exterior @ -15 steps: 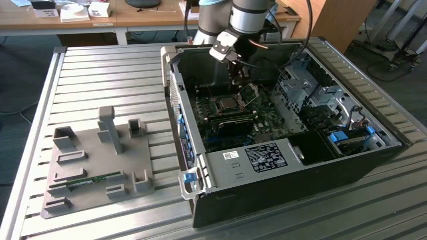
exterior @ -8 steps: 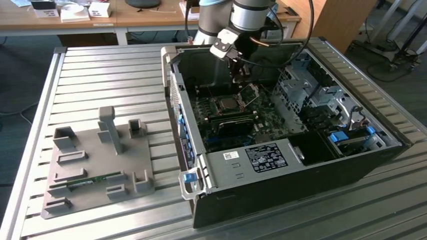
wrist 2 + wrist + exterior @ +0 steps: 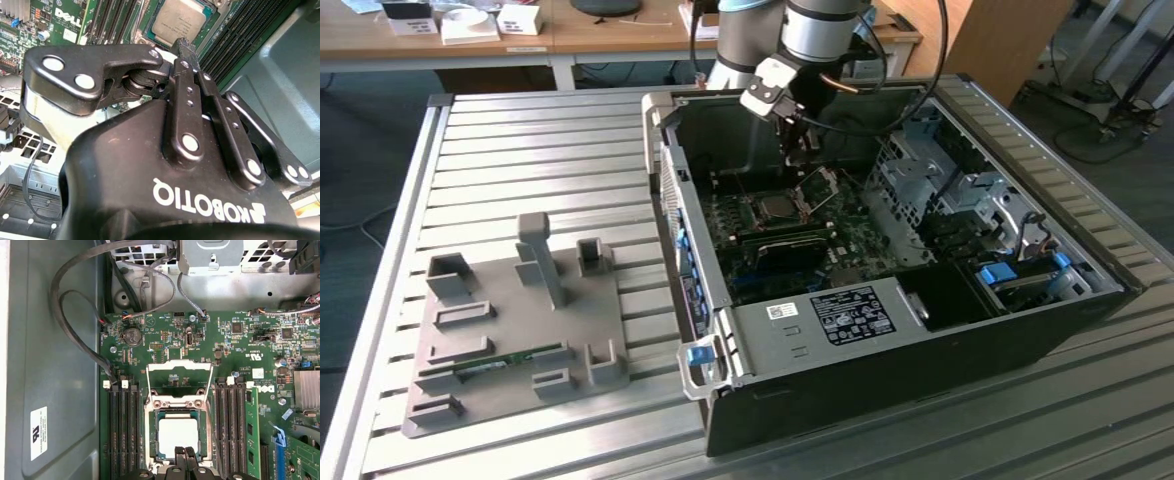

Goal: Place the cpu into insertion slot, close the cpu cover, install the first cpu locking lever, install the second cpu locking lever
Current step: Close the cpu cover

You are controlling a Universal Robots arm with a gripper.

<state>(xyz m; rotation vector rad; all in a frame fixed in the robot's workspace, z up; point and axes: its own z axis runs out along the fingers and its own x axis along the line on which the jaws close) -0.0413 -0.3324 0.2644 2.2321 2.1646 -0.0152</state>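
Silver-grey cpu (image 3: 177, 436) lies in the insertion slot (image 3: 150, 440), cpu cover (image 3: 179, 366) raised clear, with the gripper (image 3: 185, 451) pressed together and empty over its edge.

The exterior view looks down at a slant from well back on the table (image 3: 520, 140) and open computer case (image 3: 894, 385). The first wrist view faces straight down on the green board (image 3: 162, 335), close. The second wrist view peers past the hand (image 3: 182, 47), nearer. Both wrist views share the cpu (image 3: 177, 436) (image 3: 179, 21).
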